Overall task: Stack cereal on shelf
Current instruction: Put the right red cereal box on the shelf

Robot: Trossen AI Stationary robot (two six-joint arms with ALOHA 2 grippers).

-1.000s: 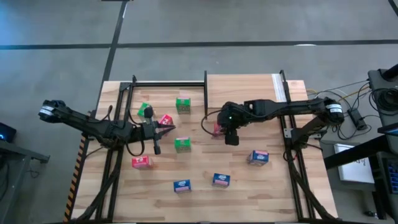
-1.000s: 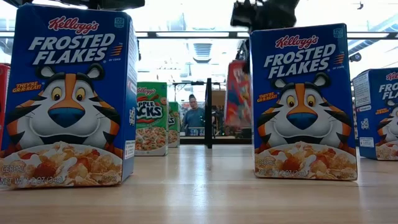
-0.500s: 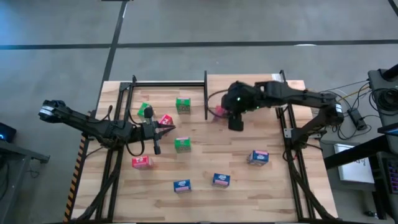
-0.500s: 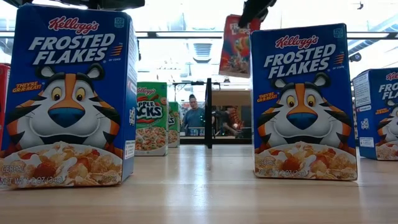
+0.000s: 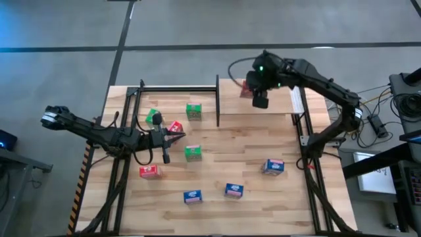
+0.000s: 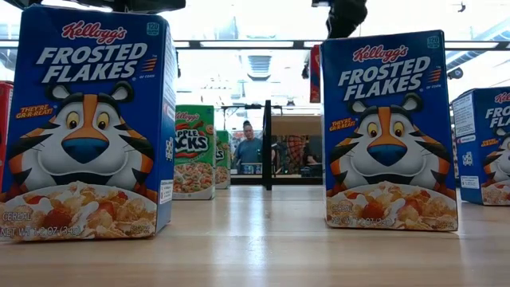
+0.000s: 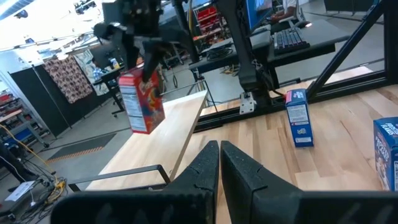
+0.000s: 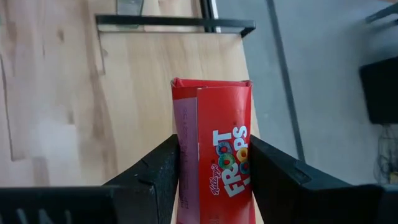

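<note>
Cereal in my right hand: red box clamped between my two fingers, held in the air above the shelf, near its far edge.
Label on it: "Kellogg's" and "Froot Loops" on the narrow red side.
Other cereal, close to the low camera: two blue boxes reading "Kellogg's Frosted Flakes" and "They're Gr-r-reat!", with a tiger over a bowl of flakes; a third blue box at the picture's edge.
Farther back: green box, its name only partly readable, and another green one behind it.
From above: green, red and blue boxes scattered well apart on the bench.
My left hand: fingers closed together, holding nothing, high over the bench near a red box.
Bench: light plank wood in a black frame.
Room: grey floor, a person beyond the bench, a keyboard and cables.
</note>
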